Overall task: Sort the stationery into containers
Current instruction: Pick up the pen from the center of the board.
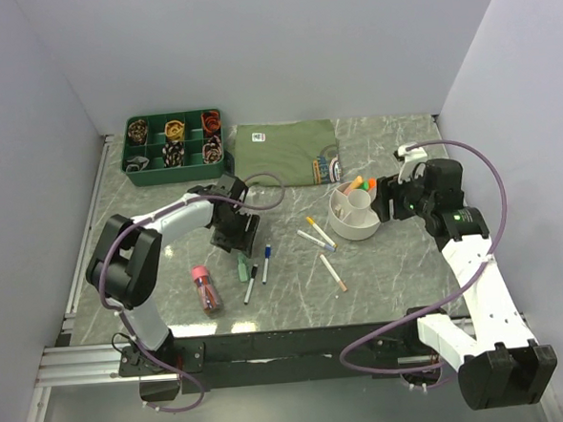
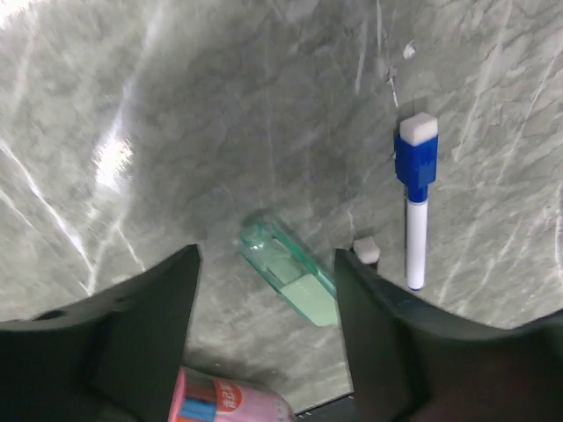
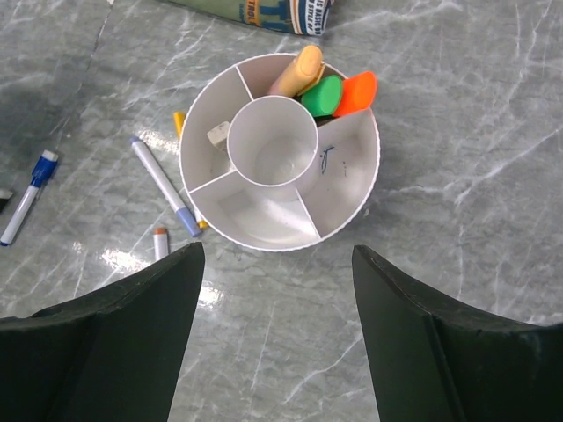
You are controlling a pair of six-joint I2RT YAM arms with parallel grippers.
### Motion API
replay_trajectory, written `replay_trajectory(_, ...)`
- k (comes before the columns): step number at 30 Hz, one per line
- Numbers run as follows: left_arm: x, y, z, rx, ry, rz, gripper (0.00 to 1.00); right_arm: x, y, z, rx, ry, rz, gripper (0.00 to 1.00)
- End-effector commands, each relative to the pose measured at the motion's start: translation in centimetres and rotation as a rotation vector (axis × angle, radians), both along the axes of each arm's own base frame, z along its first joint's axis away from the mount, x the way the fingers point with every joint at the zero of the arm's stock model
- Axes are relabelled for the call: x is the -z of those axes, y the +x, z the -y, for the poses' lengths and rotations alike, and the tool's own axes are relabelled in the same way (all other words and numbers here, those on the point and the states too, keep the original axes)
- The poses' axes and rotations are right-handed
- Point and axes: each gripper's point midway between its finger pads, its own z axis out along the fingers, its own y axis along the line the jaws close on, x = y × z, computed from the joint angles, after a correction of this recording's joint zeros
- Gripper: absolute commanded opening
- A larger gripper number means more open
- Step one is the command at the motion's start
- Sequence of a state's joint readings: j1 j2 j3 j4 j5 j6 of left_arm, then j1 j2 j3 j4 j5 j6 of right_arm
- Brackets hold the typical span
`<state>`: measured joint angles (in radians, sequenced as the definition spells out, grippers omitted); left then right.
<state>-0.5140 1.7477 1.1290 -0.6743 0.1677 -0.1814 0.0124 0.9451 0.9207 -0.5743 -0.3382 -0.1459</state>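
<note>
Marker (image 2: 290, 277): green, lies flat, well left of organiser (image 3: 347, 189) | handling: probably light, stiff, slick plastic, may roll; pinch across mid-barrel | axis: diagonal in left wrist view, clear rounded end up-left, pale end down-right | left gripper (image 2: 266, 264): jaws apart, astride marker, nothing held | right gripper (image 3: 277, 255): jaws apart, empty, above organiser

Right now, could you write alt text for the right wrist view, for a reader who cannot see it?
Seen from above, a white round organiser stands on a grey marbled table; one ring compartment holds three highlighters capped yellow, green and orange. Loose pens lie at picture left, and the right gripper hangs open at the bottom edge.
</note>
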Motion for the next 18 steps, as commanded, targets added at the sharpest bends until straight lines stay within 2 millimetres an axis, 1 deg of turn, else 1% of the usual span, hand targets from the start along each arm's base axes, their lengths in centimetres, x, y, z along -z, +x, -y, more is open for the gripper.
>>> replay_trajectory(1, 0.1, -0.9, -0.7, -0.074, 0.034, -0.052, 0.64, -1.6, 0.6, -0.5, -0.009, 0.010, 0.064, 0.76)
replay_trajectory(2, 0.5, -1.2, -0.8, -0.079, 0.038, -0.068, 0.64, -1.2, 0.5, -0.4, -0.006, 0.011, 0.055, 0.76)
replay_trajectory(4, 0.9, -1.7, -0.8, -0.080, 0.039, -0.090, 0.63, -1.2, 0.1, -0.4, -0.002, 0.012, 0.060, 0.76)
replay_trajectory(5, 1.0, -1.9, -0.9, -0.081, 0.041, -0.094, 0.63, -0.7, -0.1, -0.3, -0.001, 0.011, 0.049, 0.76)
replay_trajectory(9, 1.8, -2.8, -1.1, -0.089, 0.050, -0.125, 0.64, -0.2, -0.9, -0.3, -0.002, 0.008, 0.039, 0.76)
replay_trajectory(11, 2.4, -3.1, -0.9, -0.075, 0.060, -0.144, 0.64, 0.1, -1.1, -0.3, -0.004, 0.008, 0.035, 0.76)
replay_trajectory(13, 2.7, -3.3, 0.1, -0.038, 0.067, -0.148, 0.64, 0.1, -1.1, -0.3, -0.003, 0.007, 0.035, 0.76)
replay_trajectory(14, 3.4, -3.7, 0.1, -0.029, 0.081, -0.171, 0.63, 0.1, -1.2, -0.3, -0.005, 0.005, 0.035, 0.76)
replay_trajectory(16, 4.0, -3.9, 0.6, -0.009, 0.093, -0.190, 0.61, 0.1, -1.1, -0.3, -0.009, -0.001, 0.034, 0.76)
replay_trajectory(17, 4.7, -4.2, 0.7, -0.007, 0.104, -0.212, 0.59, 0.0, -1.2, -0.3, -0.012, -0.004, 0.038, 0.76)
replay_trajectory(18, 5.0, -4.3, 0.7, -0.006, 0.111, -0.222, 0.56, 0.0, -1.2, -0.2, -0.013, -0.007, 0.035, 0.76)
